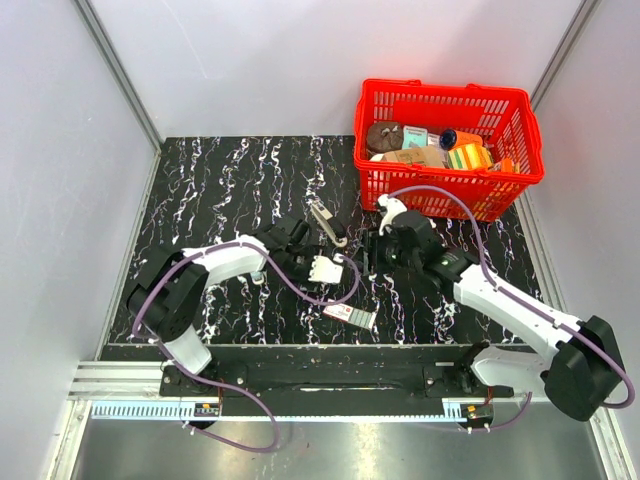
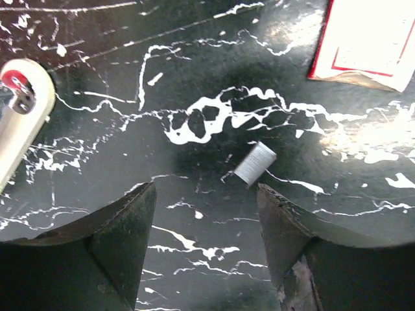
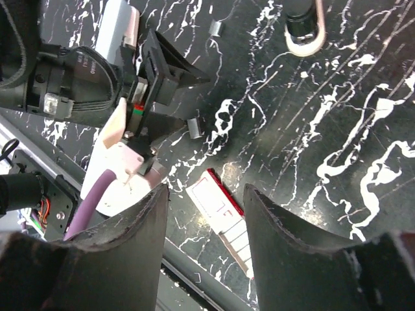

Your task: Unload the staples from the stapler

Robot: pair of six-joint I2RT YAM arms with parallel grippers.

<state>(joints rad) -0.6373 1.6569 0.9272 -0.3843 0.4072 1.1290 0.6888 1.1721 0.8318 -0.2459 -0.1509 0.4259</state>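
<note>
Near the centre of the surface, slightly toward the far edge, locating the stapler (image 1: 328, 222) lying flat, clear of both claws. Judging the unloading as largely done: noting one short silvery strip of staples (image 2: 255, 163) resting loose on the surface just ahead of the left claw (image 2: 207, 240), fingers spread and gripping nothing, plus a likely second strip (image 3: 217, 27) lying closer to the stapler. Not confirming an empty track from these views; treating that check as remaining. Reading the right claw (image 3: 204, 240) as wide open, also gripping nothing. Presenting as cream-white and black, showing a long cream-white arm, seemingly hinged open.
</note>
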